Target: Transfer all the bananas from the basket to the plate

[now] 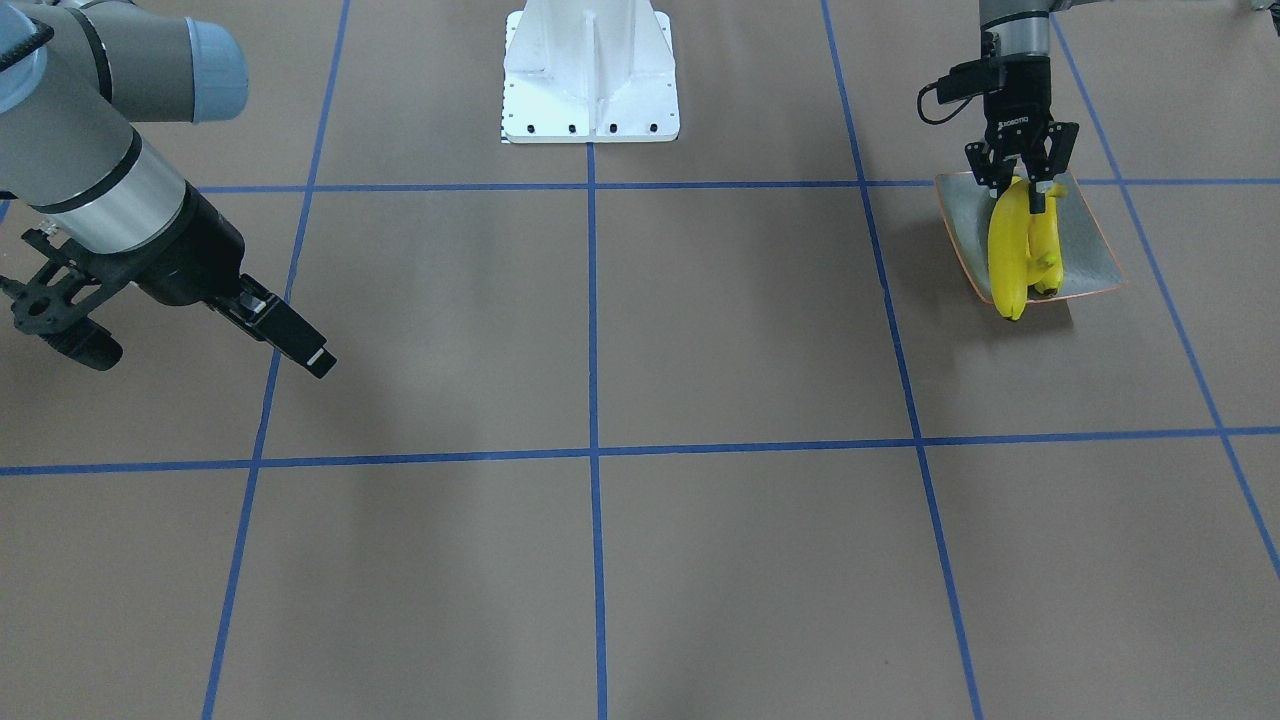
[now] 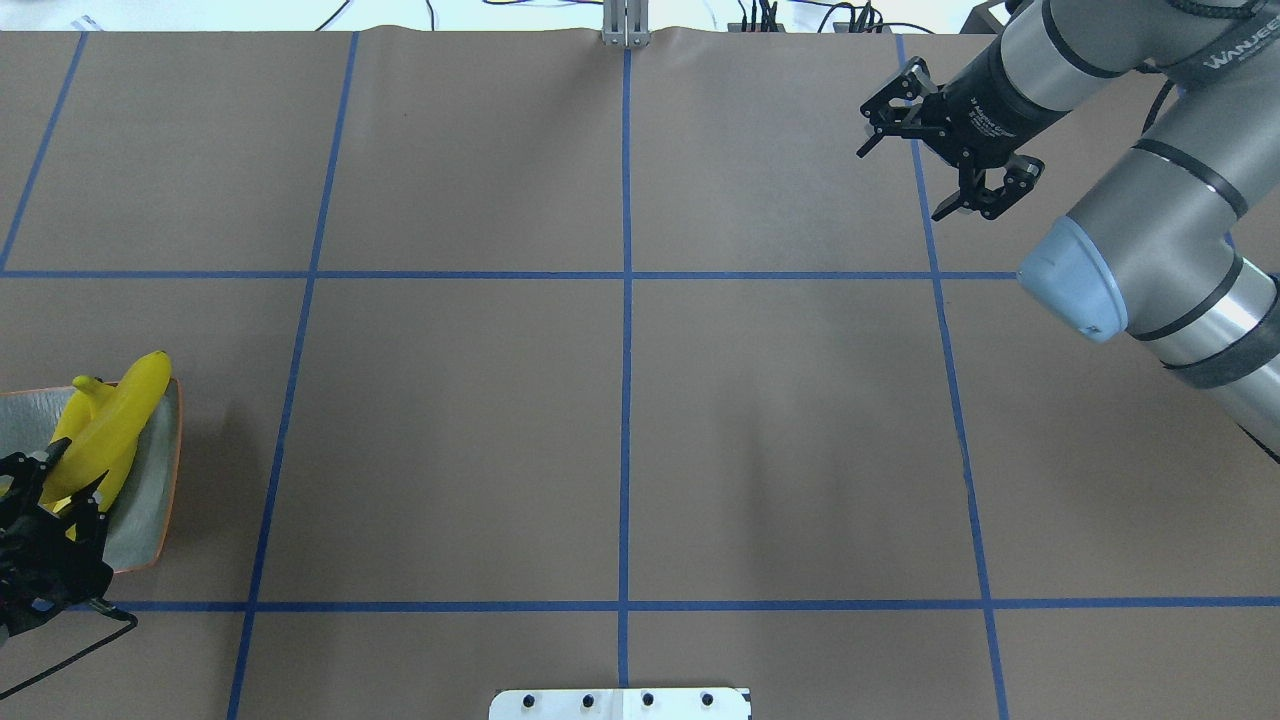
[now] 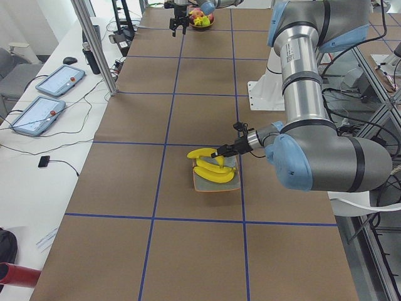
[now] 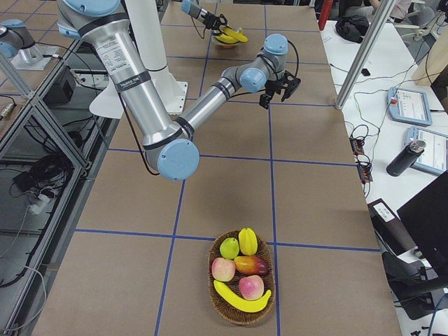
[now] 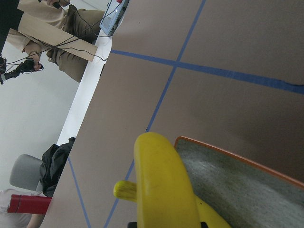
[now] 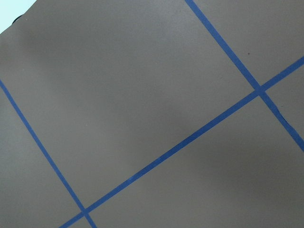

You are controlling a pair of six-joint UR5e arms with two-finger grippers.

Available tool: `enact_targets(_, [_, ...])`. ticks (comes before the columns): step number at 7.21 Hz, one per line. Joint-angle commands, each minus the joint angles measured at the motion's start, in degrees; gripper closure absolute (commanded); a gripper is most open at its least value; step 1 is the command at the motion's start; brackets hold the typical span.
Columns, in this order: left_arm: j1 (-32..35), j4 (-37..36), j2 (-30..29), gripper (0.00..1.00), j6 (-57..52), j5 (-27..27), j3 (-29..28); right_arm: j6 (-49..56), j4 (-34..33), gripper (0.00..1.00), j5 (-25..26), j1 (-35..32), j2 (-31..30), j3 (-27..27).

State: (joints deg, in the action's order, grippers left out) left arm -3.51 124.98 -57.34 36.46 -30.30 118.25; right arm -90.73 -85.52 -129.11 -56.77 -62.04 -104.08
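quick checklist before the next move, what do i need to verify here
1. Left gripper has let go of the bananas: not yet; its fingers flank one banana's end.
2. Bananas resting on the plate: not all; one is still held, and its tip overhangs the rim.
3. Right gripper open and empty: ok.
4. Basket emptied of bananas: not ok; one banana lies among other fruit.

The big near arm holds the left gripper (image 3: 224, 151) right at the yellow bananas (image 3: 212, 176) piled on the plate (image 3: 216, 187). Far down the brown table (image 3: 200, 251), the small right gripper (image 3: 176, 24) hangs well short of a basket (image 3: 202, 27) of fruit. Two tablets (image 3: 61, 79) lie on a white desk.
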Motion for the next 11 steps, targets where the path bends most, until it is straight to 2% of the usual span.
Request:
enact_targets(1, [-0.5,-0.5,0.0,0.87,0.0,0.6,-0.5,0.0,0.1,0.00,-0.1,0.0,-0.4,-0.2])
enact_targets(2, [-0.6,-0.5,0.0,0.81,0.0,0.8,-0.5,0.1,0.1,0.00,-0.1,0.0,-0.7,-0.2])
enact_targets(4, [-0.6,-0.4,0.0,0.76,0.0,0.6,-0.4,0.1,0.1,0.00,-0.1,0.0,-0.7,-0.5])
enact_targets(5, [-0.6,-0.2,0.0,0.69,0.1,0.5,-0.3,0.1,0.1,0.00,-0.1,0.0,-0.6,-0.5])
enact_targets(6, [-0.5,-0.1,0.0,0.56,0.2,0.3,-0.3,0.1,0.1,0.00,-0.1,0.0,-0.6,-0.4])
enact_targets(9, [-0.5,1.6,0.0,0.08,0.4,-0.5,-0.2,0.2,0.1,0.00,-0.1,0.0,-0.6,-0.3])
enact_targets(10, [-0.5,3.1,0.0,0.01,0.4,-1.2,-0.2,0.2,0.1,0.00,-0.1,0.0,-0.6,-0.3])
enact_targets(11, [-0.5,5.1,0.0,0.01,0.4,-2.3,-0.2,0.2,0.1,0.00,-0.1,0.1,-0.5,-0.3])
